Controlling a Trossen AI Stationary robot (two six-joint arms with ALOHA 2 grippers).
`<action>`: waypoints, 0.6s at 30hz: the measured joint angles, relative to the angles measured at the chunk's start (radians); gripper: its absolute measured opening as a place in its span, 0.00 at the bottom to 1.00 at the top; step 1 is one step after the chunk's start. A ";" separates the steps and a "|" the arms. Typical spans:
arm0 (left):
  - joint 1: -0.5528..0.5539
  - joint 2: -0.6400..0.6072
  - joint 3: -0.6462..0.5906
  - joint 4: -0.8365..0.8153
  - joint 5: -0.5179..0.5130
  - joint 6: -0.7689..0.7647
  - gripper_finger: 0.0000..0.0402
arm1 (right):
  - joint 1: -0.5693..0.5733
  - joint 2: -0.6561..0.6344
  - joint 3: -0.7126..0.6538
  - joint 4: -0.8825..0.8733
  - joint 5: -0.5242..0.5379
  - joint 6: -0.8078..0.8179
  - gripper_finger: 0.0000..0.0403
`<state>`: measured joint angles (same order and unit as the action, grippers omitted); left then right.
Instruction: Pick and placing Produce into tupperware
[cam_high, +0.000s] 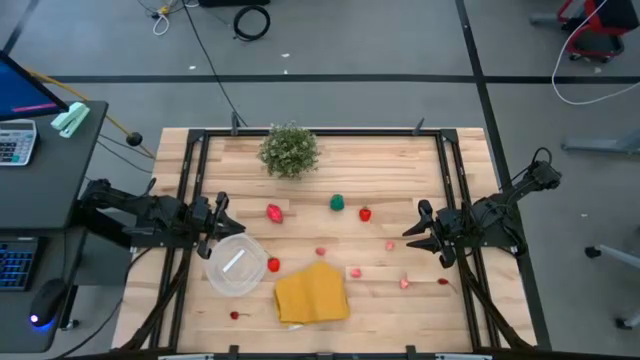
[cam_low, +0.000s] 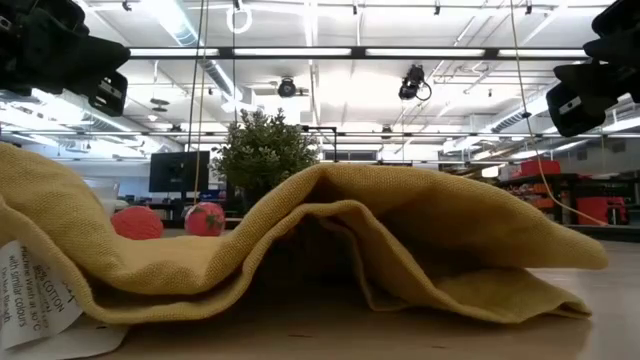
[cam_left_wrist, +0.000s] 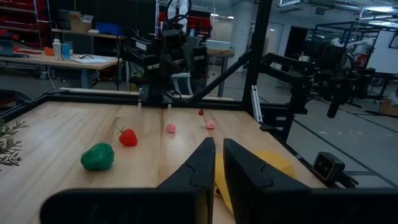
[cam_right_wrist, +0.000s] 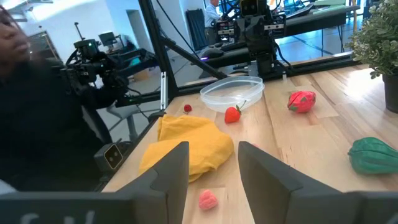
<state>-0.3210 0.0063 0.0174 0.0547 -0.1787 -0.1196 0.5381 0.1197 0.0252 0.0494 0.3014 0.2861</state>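
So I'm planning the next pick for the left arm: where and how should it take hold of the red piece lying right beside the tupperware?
Probably from straight above, pinching the red body across its width, not the thin green stem. It lies close to the tupperware rim, so set the fingers parallel to that rim, not one finger between the two. The yellow cloth lies on its other side, apart from it.

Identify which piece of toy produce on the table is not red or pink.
The green piece, lying near the table's middle, in front of the potted plant. Every other piece in view is red or pink.
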 joint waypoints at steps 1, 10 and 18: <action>0.000 0.000 0.000 0.000 0.000 0.000 0.10 | 0.000 0.000 0.000 0.000 0.000 0.000 0.36; 0.000 0.000 0.000 0.000 0.000 0.000 0.07 | 0.000 0.000 0.000 0.000 0.000 0.000 0.36; 0.000 0.000 0.000 -0.006 0.000 0.236 0.08 | 0.000 0.000 0.000 0.000 0.000 0.000 0.36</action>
<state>-0.3210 0.0059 0.0174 0.0485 -0.1791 0.1160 0.5380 0.1199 0.0254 0.0494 0.3012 0.2859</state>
